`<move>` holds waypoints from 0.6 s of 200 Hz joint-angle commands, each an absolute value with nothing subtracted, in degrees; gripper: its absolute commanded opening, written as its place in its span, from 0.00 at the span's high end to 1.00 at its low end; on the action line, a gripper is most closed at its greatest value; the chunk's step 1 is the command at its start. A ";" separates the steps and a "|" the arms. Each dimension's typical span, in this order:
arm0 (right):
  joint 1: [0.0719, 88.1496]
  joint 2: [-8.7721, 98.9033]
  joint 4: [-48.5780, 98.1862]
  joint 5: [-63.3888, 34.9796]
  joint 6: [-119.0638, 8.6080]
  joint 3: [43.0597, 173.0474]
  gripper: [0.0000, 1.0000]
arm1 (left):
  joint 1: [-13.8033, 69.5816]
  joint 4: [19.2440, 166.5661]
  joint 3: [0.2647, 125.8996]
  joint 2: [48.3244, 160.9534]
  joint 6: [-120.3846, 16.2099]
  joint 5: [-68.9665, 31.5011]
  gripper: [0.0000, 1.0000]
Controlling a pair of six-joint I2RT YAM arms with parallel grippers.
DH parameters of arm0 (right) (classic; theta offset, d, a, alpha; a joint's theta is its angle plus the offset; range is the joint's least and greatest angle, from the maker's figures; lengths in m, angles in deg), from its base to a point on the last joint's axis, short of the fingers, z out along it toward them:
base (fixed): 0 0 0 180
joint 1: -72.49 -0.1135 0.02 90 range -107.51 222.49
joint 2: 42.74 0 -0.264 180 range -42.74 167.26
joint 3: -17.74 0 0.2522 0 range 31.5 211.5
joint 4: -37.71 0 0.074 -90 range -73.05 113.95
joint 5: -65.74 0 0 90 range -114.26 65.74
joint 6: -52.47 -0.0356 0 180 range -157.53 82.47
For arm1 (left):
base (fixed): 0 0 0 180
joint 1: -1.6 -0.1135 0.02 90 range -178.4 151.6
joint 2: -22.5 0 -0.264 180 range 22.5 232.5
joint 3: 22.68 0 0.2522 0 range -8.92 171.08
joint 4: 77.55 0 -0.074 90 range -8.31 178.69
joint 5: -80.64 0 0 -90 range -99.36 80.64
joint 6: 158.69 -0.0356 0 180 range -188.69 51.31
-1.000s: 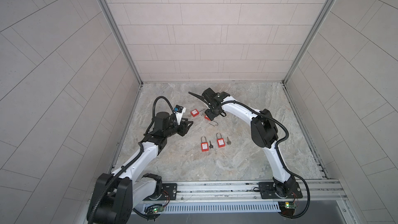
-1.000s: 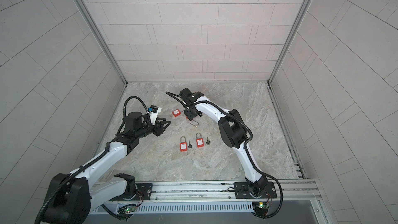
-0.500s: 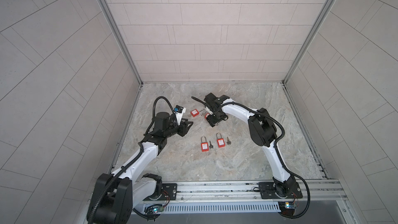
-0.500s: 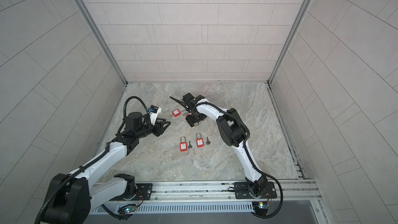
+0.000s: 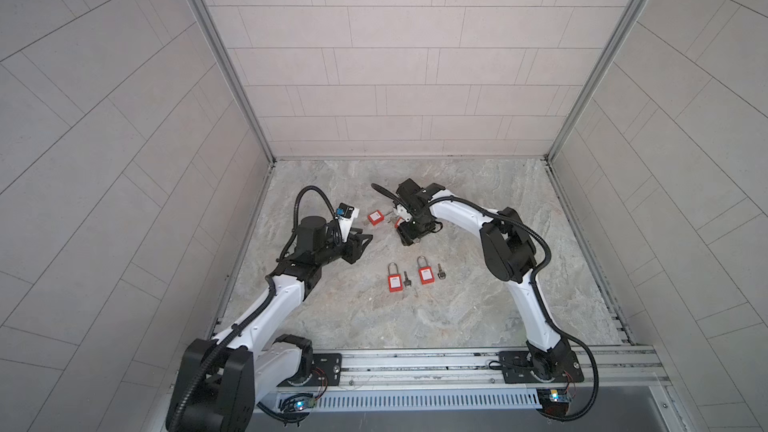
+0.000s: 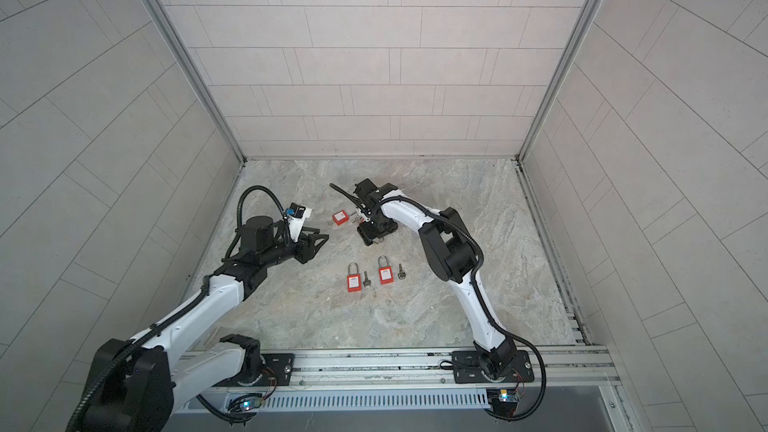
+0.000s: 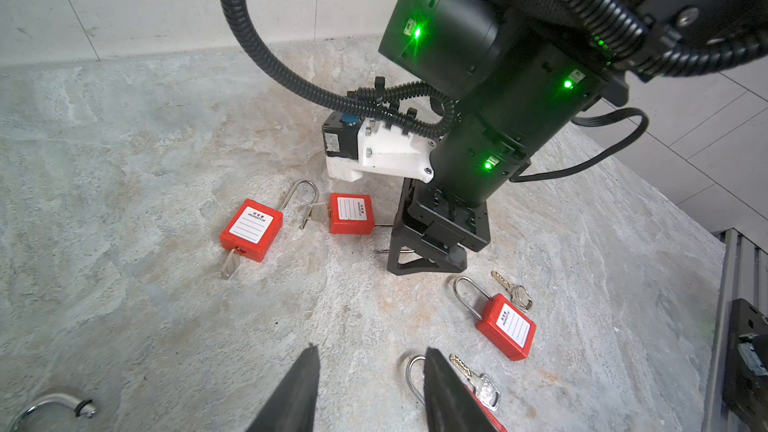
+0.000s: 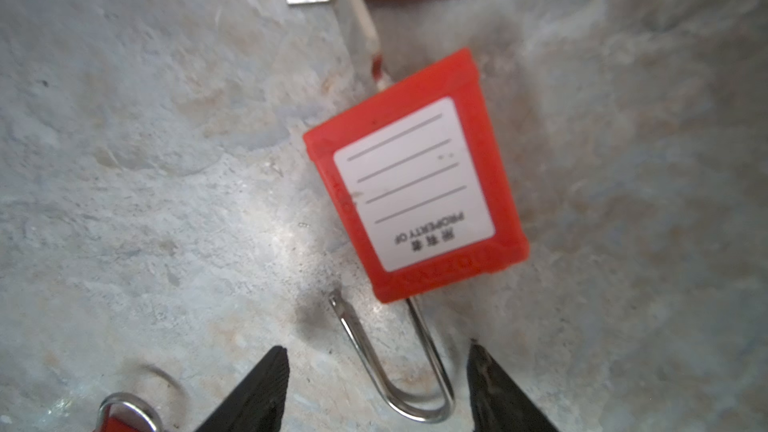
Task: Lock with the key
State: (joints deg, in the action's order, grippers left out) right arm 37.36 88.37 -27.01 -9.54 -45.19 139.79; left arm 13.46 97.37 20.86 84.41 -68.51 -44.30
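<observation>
Pale tiled walls box in a grey marbled floor [image 5: 478, 305], and both arms reach in from a rail [image 5: 415, 361] along the near edge. On the left, the left gripper [image 7: 370, 357] hangs low over bare floor, jaws partly apart with nothing between them. Just right of it and a little farther back lies the far padlock [image 5: 375, 218], red, flat, label up. The left wrist view shows its shackle [image 7: 305, 182] swung open and a key [image 7: 230, 263] stuck in its base. Nearer the rail sits the near-left padlock [image 5: 395, 282], its loop closed, with a loose key [image 5: 407, 280] just beside it on the right. Next comes the middle padlock [image 8: 415, 184], flat on the floor just right of the far padlock, label up. Its own key [image 7: 318, 211] sticks out of its base toward the far padlock, and its open shackle [image 8: 430, 347] points the other way. The right gripper [image 8: 376, 351] stands nose-down over that loop, jaws wide, one fingertip on each side of the wire. Nothing is pinched, and I cannot tell whether either fingertip touches the metal. Farthest right, in the near row, the near-right padlock [image 5: 426, 275] lies closed, with a second loose key [image 5: 441, 272] close on its right.
</observation>
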 commanded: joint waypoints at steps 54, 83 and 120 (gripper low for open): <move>32.12 85.38 -30.40 -2.26 -47.53 142.97 0.32 | 13.12 99.67 18.59 82.41 -68.48 -45.21 0.54; 29.97 86.73 -30.76 0.05 -48.37 145.78 0.33 | 13.16 100.02 18.68 82.41 -68.35 -45.64 0.53; 31.44 84.63 -31.02 -9.29 -48.74 146.29 0.33 | 13.14 99.52 18.94 81.65 -68.32 -45.44 0.54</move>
State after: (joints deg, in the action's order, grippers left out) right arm 29.40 87.65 -29.50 -3.42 -48.05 145.58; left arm 13.46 98.38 19.03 83.14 -68.46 -44.63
